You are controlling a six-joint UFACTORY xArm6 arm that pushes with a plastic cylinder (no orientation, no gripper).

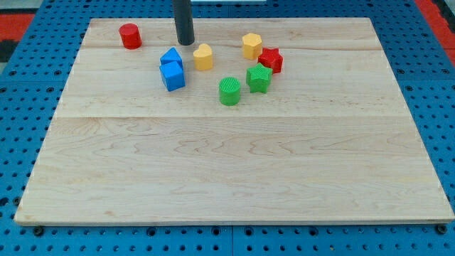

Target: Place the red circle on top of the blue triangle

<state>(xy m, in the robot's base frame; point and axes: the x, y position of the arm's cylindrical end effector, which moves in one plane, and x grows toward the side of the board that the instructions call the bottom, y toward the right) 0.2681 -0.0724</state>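
The table (234, 178) is a pale wooden board of lengthwise planks with visible seams and grain, its surface evenly lit and showing only soft, short shadows. It rests on a blue perforated base (21, 142) with a regular grid of holes, which is exposed along the view's left, right and bottom edges. At the view's top corners, red perforated sections (18, 18) adjoin the blue; no walls or windows are in frame.
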